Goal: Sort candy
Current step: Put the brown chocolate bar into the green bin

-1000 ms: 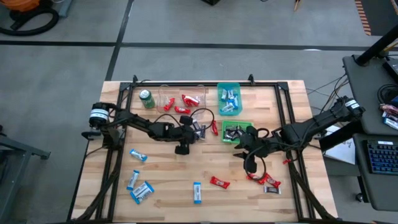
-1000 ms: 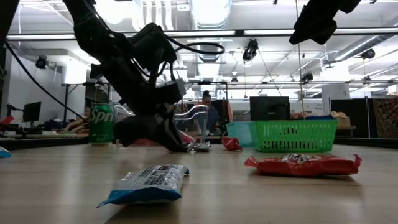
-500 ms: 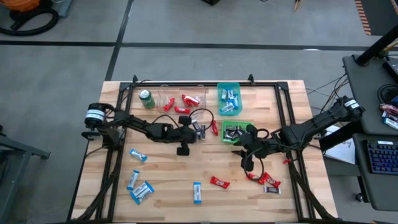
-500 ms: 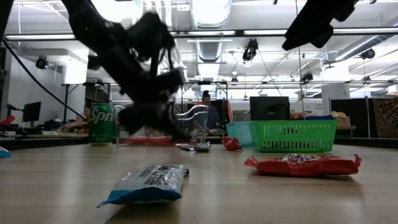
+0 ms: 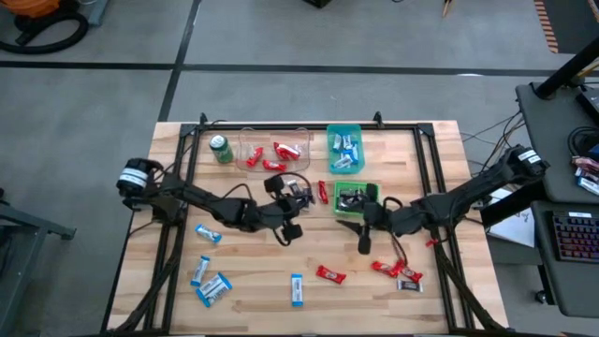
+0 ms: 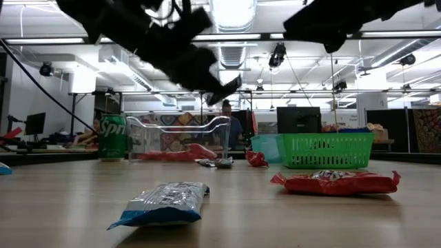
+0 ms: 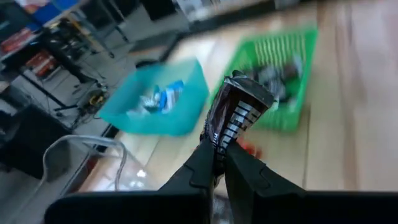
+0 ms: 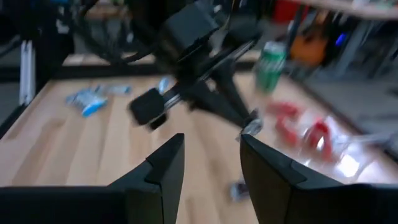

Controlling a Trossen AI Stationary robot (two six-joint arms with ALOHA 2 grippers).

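Now mid-carry | left gripper pinching dark candy bar, raised toward green basket | right gripper spread, empty, waiting beside it

left gripper: has lifted off the table, now holding a dark candy bar
right gripper: moved toward table centre

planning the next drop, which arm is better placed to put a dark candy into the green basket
Right. The left gripper is shut on a dark brown silver-striped candy bar, lifted and facing the green plastic basket. The right gripper is open and free to take it.
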